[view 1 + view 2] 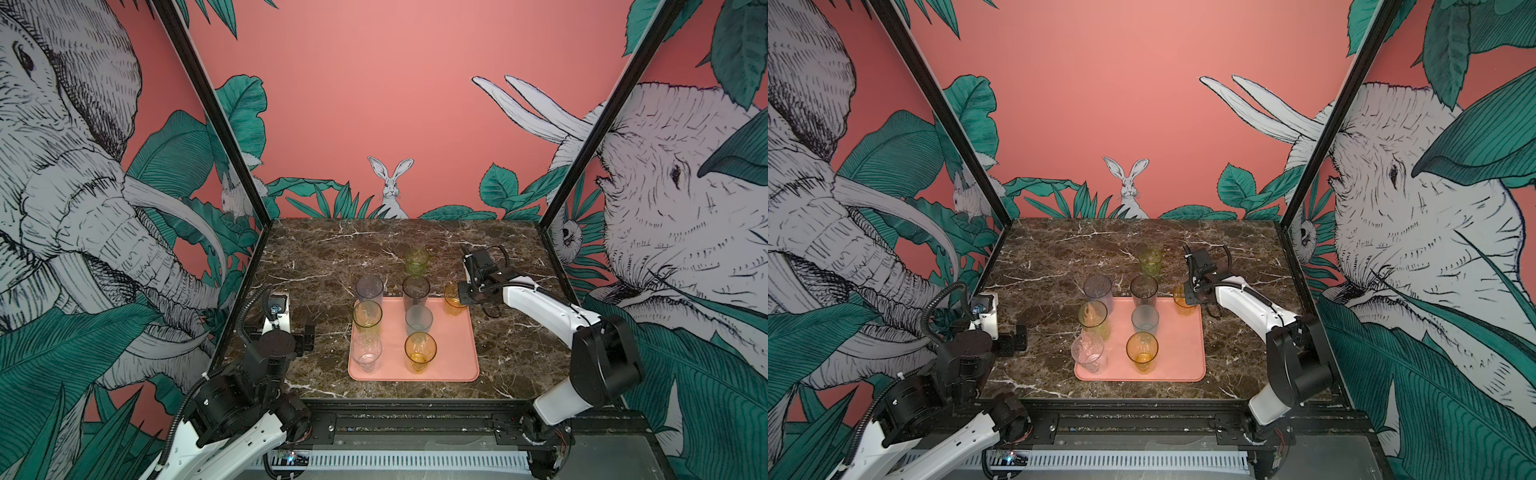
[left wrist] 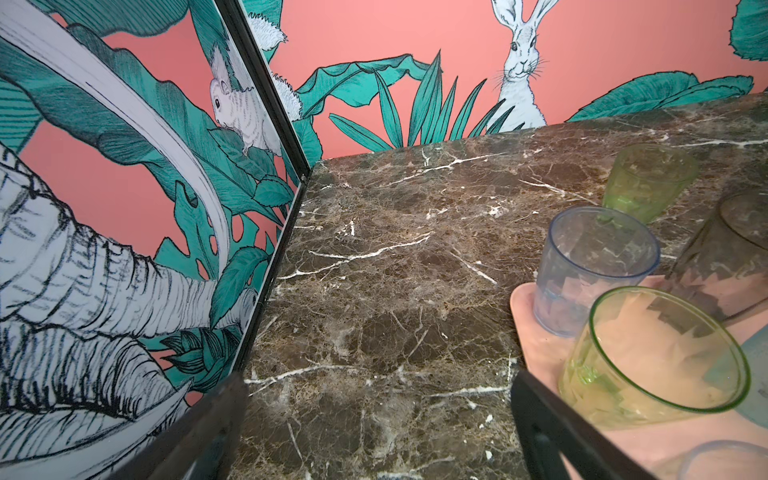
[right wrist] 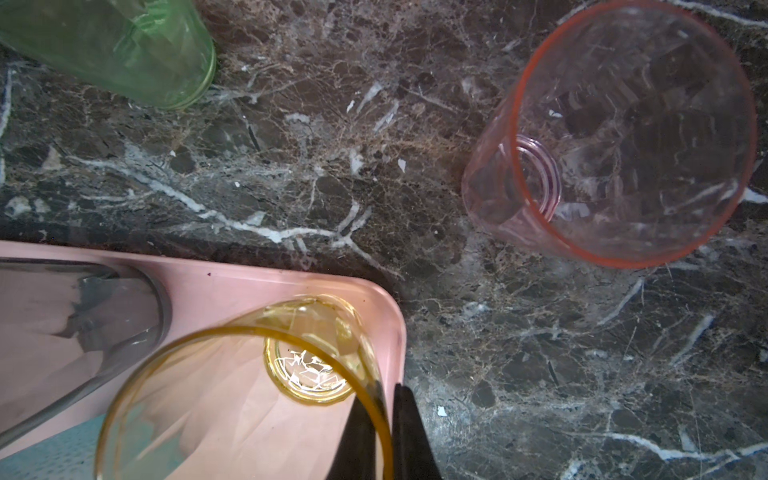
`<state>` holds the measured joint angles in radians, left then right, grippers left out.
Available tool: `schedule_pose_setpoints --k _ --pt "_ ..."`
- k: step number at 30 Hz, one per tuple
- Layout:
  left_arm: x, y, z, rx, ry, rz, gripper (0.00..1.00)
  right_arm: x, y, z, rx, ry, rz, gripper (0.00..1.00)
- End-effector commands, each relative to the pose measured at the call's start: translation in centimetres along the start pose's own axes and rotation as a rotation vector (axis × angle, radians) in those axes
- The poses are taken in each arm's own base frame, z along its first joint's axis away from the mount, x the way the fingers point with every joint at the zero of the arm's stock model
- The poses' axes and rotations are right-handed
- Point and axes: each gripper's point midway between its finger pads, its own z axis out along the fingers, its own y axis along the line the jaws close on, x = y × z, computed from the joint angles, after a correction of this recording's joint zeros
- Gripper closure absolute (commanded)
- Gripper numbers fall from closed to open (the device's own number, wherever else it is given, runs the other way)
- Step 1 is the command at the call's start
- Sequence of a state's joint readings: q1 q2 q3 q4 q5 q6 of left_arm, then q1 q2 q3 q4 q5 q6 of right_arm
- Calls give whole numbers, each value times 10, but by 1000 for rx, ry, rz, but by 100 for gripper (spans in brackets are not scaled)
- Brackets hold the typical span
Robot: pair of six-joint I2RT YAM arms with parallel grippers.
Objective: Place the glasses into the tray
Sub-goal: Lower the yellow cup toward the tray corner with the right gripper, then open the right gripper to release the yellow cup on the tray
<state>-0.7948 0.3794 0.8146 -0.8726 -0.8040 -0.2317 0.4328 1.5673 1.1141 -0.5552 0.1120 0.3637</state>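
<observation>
Marble table (image 1: 519,340): right gripper (image 3: 384,395) clamped on amber glass (image 3: 307,374), seemingly seated in tray (image 3: 249,282); left gripper (image 2: 376,374) agape. Next: release, fetch pink glass (image 3: 623,137).

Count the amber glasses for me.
2. The near amber glass stands in the tray's front middle; the far amber glass is at its back right corner, rim pinched by the right gripper. The right arm may hide more.

The salmon tray (image 1: 453,361) lies flat and holds seven upright glasses. The clear glass (image 1: 365,353), yellow-green glass (image 1: 367,318) and grey glass (image 1: 369,289) stand along its left, the amber glass (image 1: 420,352), frosted glass (image 1: 419,320) and dark glass (image 1: 416,294) down its middle, and the second amber glass (image 1: 451,304) at its far right corner. The green glass (image 1: 417,260) and pink glass (image 3: 615,137) stand outside, beyond its far edge.
</observation>
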Motion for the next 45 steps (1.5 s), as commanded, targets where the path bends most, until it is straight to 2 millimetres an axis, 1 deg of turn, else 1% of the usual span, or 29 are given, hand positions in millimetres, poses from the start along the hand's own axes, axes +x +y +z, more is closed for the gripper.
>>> schedule_pose_setpoints --k 1,13,31,32,33,37,45 --pt "4 -1 3 -10 15 12 1 -3 -1 5 4 -15 20 100" --pt "4 -1 3 -11 17 12 1 1 -1 11 -1 4 24 100" --pt "3 -2 4 -9 18 15 1 2 2 10 -18 13 29 100" --pt "3 -2 4 -10 18 15 1 5 2 17 -11 35 26 100" --pt "3 -2 4 -9 17 14 1 5 2 17 -11 38 26 100" --pt "4 -2 4 -9 19 16 1 5 2 15 -13 39 27 92" --pt "3 -2 3 -5 16 11 1 0 2 6 -13 42 28 70"
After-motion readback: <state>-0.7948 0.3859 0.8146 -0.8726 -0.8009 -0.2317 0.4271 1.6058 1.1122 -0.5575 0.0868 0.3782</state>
